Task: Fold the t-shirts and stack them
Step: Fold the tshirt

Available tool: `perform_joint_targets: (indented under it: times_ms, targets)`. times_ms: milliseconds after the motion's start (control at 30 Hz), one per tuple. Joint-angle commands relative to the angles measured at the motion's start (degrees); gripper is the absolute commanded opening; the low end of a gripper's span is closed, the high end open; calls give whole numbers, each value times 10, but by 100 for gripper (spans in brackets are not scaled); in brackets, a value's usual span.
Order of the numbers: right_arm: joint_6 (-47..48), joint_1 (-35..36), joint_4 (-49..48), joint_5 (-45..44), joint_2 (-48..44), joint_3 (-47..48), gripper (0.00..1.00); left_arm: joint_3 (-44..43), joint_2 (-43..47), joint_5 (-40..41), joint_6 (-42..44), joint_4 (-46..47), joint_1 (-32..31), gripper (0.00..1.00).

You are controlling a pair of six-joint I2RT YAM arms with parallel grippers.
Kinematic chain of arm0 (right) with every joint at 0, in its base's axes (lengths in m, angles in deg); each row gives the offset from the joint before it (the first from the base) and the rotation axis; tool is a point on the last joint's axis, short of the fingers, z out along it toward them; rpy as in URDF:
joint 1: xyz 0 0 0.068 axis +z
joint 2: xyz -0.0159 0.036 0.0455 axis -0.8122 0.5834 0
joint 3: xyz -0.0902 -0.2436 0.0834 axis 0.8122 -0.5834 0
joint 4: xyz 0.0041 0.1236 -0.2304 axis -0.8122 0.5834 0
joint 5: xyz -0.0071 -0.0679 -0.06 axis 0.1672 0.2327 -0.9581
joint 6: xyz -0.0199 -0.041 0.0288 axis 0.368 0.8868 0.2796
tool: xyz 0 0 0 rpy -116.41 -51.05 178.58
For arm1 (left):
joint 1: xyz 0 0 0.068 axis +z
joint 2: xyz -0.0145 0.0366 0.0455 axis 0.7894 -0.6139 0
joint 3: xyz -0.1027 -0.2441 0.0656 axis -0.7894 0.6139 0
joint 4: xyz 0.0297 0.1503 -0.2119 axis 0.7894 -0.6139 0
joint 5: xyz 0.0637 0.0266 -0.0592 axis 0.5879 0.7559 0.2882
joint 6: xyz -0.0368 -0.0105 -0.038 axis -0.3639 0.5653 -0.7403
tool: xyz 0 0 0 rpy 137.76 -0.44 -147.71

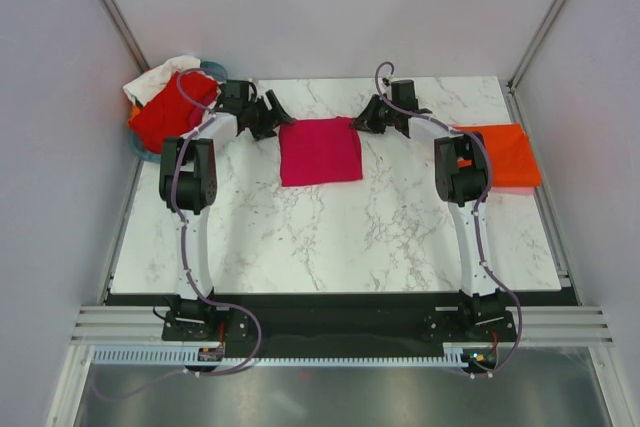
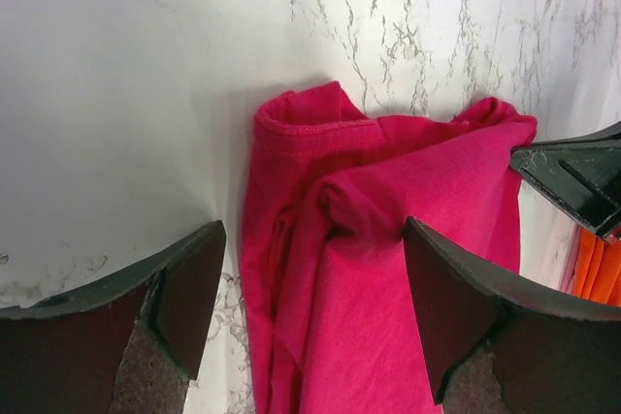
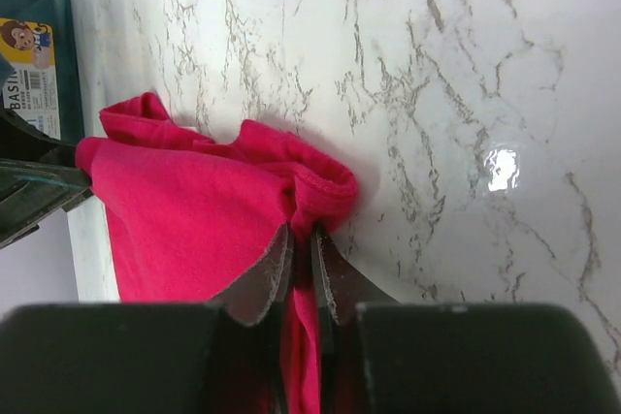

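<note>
From above, the magenta t-shirt [image 1: 319, 150] lies flat in the middle of the marble table [image 1: 330, 247], where both arms can reach it. The left gripper [image 1: 268, 117] and right gripper [image 1: 378, 115] sit at its two far corners, I think to fold it. The orange t-shirt [image 1: 497, 154] lies folded at the right edge, maybe to start the pile. A red t-shirt [image 1: 165, 117] and a white t-shirt [image 1: 158, 77] wait in the teal basket [image 1: 214, 69].

The left wrist view shows the left jaws wide open, one on each side of the magenta corner, holding nothing.

The right wrist view shows the right jaws almost shut, pinching the magenta hem. A sticker [image 3: 24, 55] on the basket has a cartoon face and the letters "BASI"; the rest is cut off.
</note>
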Motion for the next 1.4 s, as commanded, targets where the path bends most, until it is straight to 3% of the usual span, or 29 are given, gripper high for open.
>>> perform_joint_targets:
  times_ms: [0, 233, 433, 600, 700, 733, 767, 833, 1133, 1367]
  targets:
    - [-5, -3, 3, 2, 18, 19, 14, 22, 28, -5, 28, 12, 3, 81]
    - [-10, -3, -2, 11, 22, 18, 13, 22, 16, -21, 19, 28, 4, 63]
    - [-13, -5, -5, 16, 24, 17, 12, 48, 15, -42, 4, 66, 6, 62]
    - [-16, -4, -11, 23, 26, 15, 11, 25, -11, -48, -12, 69, 8, 51]
    - [-25, -5, -21, 29, 31, 20, 7, 16, -25, -54, -23, 86, 9, 39]
    - [-28, -5, -21, 32, 38, 26, 3, 16, -28, -55, -24, 94, 8, 24]
    - [-34, -5, -21, 36, 44, 41, 0, 15, -30, -53, -29, 100, 8, 15]
    - [-40, -5, -22, 43, 52, 52, 0, 10, -37, -55, -32, 106, 8, 4]
    - [-35, -13, -24, 42, 12, 34, 0, 40, 3, -56, -32, 136, 8, 2]
    - [-7, -28, -22, 19, -49, -61, 0, 121, 47, -59, -61, 181, -17, 2]
